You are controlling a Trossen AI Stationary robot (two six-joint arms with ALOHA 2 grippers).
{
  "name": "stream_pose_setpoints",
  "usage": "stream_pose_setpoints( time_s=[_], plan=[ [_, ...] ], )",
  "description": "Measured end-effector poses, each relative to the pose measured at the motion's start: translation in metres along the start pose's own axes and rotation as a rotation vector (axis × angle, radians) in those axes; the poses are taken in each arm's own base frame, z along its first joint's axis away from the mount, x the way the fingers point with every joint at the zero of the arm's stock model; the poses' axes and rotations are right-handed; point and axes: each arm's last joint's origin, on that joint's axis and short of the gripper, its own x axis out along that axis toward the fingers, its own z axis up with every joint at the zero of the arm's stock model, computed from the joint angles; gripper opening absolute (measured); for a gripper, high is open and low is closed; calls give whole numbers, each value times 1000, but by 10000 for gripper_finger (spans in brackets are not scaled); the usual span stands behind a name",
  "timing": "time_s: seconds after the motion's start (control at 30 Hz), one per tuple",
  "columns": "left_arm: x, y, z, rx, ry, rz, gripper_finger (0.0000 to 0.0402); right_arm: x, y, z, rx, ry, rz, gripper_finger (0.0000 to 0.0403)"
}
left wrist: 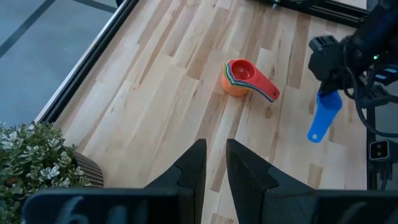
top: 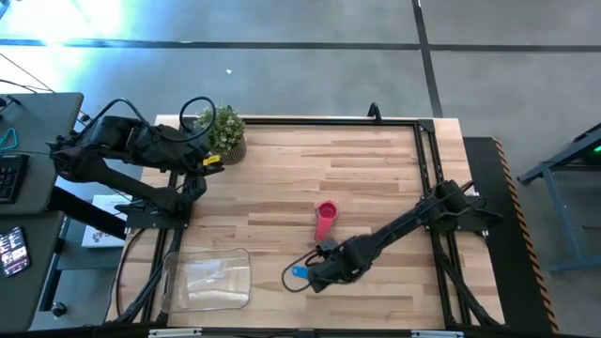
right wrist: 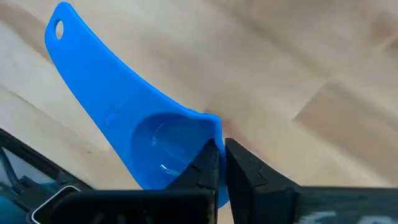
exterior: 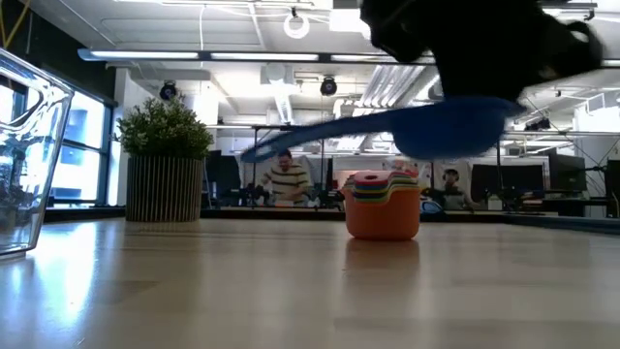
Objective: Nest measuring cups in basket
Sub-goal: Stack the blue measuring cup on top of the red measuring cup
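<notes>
A blue measuring cup [exterior: 455, 126] hangs above the table with my right gripper [right wrist: 222, 155] shut on it, near the table's front middle [top: 317, 275]. Its long handle [right wrist: 93, 74] sticks out sideways. A stack of nested measuring cups [top: 325, 221], red on top and orange at the bottom, stands on the wood farther back [exterior: 383, 204]. The clear basket [top: 208, 279] rests on the table at the front left. My left gripper [left wrist: 214, 165] waits at the far left by the plant, its fingers a narrow gap apart with nothing between them. My right gripper holds the blue cup by the bowl's rim [right wrist: 214, 121], on the side away from the handle. One finger [right wrist: 202, 165] is inside the bowl and the other [right wrist: 242, 168] outside. The fingers come from above, pointing down. The cup hangs clear of the table, handle about level.
A small potted plant [top: 223, 134] stands at the table's far left corner, close to my left arm. Bare wood lies between the stack and the basket. A black frame rail [top: 427, 169] runs along the table's right side.
</notes>
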Motion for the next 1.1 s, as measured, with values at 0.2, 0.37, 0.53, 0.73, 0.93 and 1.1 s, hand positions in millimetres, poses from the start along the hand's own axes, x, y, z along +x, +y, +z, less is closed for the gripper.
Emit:
stream_pose_setpoints(
  time_s=[0.2, 0.37, 0.53, 0.73, 0.93, 1.1],
  plan=[
    [0, 0, 0, 16, 0, 0, 53, -29, 0, 38, -178, -9, -54, 1],
    [0, 0, 0, 14, 0, 0, 53, -49, -4, 77, -403, -15, -49, 1],
    [0, 0, 0, 0, 0, -1, 53, -63, -17, 119, -614, 11, -45, 1],
    [0, 0, 0, -51, 0, 0, 53, -69, -41, 160, -874, 85, -17, 1],
    [0, 1, 1, -136, -21, 47, 53, -72, -60, 178, -1135, 156, -17, 1],
    [1, 3, 2, -218, -52, 108, 53, -66, -69, 187, -1274, 181, -12, 0]
  ],
)
